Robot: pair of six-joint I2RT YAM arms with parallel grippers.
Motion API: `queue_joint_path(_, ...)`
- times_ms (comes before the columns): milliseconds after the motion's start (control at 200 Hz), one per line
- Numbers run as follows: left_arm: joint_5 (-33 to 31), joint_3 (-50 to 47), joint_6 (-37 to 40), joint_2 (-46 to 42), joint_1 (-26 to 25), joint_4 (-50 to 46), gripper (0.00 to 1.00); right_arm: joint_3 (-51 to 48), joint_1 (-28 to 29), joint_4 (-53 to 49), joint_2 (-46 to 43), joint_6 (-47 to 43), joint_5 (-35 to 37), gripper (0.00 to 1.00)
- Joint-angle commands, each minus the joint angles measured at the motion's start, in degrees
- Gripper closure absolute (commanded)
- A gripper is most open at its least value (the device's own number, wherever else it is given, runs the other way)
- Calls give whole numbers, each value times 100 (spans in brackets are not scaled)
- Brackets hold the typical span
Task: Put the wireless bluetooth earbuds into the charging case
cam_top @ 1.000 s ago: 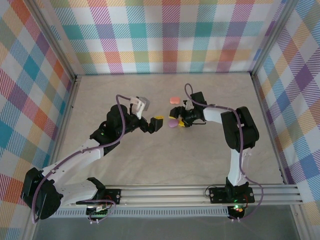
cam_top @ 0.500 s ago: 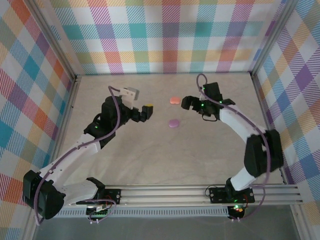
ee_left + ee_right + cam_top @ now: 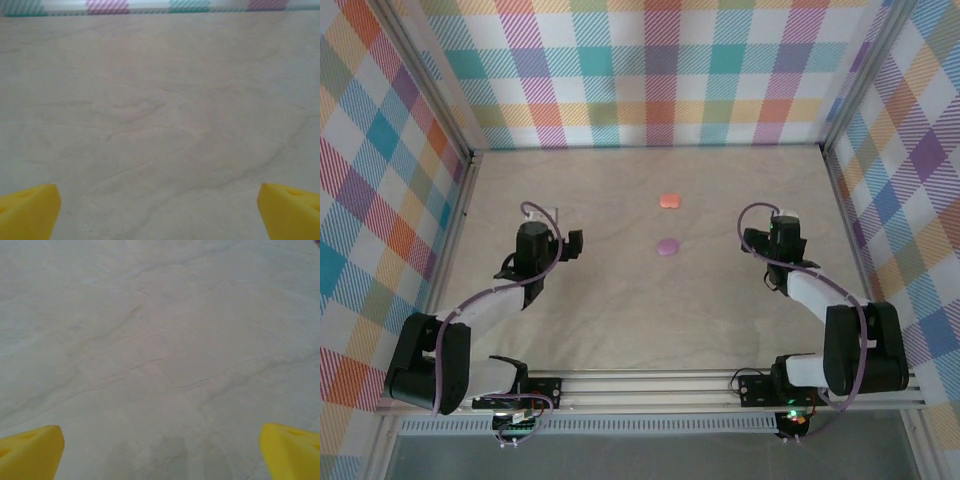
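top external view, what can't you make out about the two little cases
- orange-pink case, purple case: too small in the top view to tell lids open or shut, or whether earbuds sit inside.
- left end effector and right end effector: wrist views, fingers cut off by the bottom edge.

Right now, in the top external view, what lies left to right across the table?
Black left gripper → purple pebble-shaped plastic case → black right gripper. The orange-pink pebble-shaped case lies directly beyond the purple one, so it is left out.
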Motion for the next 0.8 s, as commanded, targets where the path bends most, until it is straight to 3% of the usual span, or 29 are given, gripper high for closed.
queue_joint_path(0, -550, -303, 25, -18, 187, 1098, 0, -204, -170, 1749, 284, -269, 152, 0)
queue_joint_path(70, -502, -448, -29, -25, 244, 1243, 0, -272, -250, 1928, 475, -212, 13, 0)
queue_joint_path(150, -443, -498, 151, 11, 278, 1474, 0, -580, -254, 2871, 765, -313, -147, 0)
queue_joint_path(315, -507, -488, 381, 374, 447, 1511, 0, -625, -238, 2916, 755, -443, -467, 1)
queue_joint_path(395, -465, -804, 256, 652, 507, 2098, 0, -771, -253, 3183, 760, -565, -794, 1)
queue_joint_path(515, -164, -866, 397, 1014, 559, 2548, 0, -1071, -253, 4310, 1243, -677, -979, 0)
queue_joint_path(570, 111, -704, 471, 1300, 578, 2514, 0, -921, -250, 3662, 1071, -623, -1001, 0)
queue_joint_path(705, 954, -375, 68, 1616, 1171, 2126, 0, -900, -254, 3812, 1162, -659, -976, 0)
queue_joint_path(795, 1043, -519, 111, 1695, 1170, 2464, 0, -903, -254, 3768, 1139, -653, -988, 0)
